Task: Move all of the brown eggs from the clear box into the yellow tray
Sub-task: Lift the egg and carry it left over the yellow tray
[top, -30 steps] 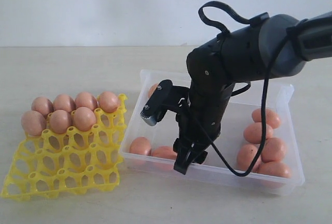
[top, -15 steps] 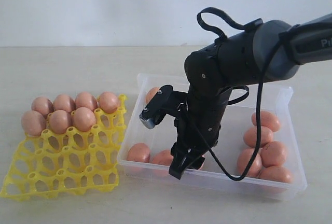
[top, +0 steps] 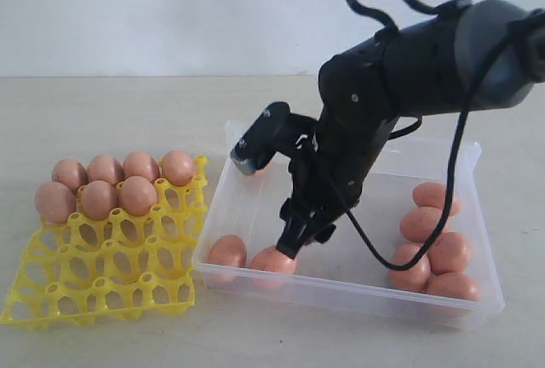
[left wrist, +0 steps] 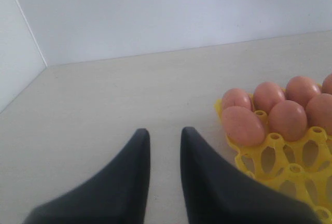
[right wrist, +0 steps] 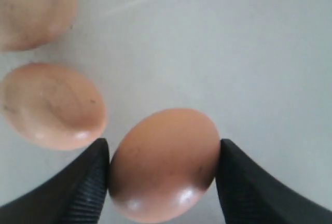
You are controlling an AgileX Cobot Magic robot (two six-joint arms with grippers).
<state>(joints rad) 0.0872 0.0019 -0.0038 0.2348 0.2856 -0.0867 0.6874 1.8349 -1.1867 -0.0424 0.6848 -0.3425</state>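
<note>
My right gripper [top: 298, 244] reaches down into the clear box [top: 341, 290] near its front left. It is shut on a brown egg [right wrist: 163, 167], and both ribbed pads touch the egg's sides. Seen from the exterior, the fingers hide that egg. Two more eggs [top: 272, 259] [top: 227, 250] lie just beside it. Several others [top: 430, 223] are clustered at the box's right end. The yellow tray [top: 102, 274] sits left of the box, with several eggs [top: 119, 181] filling its back cells. My left gripper [left wrist: 165, 136] hovers over bare table beside the tray [left wrist: 280, 167], slightly open and empty.
The right arm's dark body and looping cable [top: 443, 172] hang over the middle of the box. Its wrist camera block [top: 255, 148] sticks out above the box's back-left corner. A white wall [top: 170, 10] rises behind the beige table [top: 111, 112].
The right gripper's jaws have narrowed onto the egg, and the arm has risen and drawn back a little. The clear box shifted slightly on the table. The tray's eggs are unchanged.
</note>
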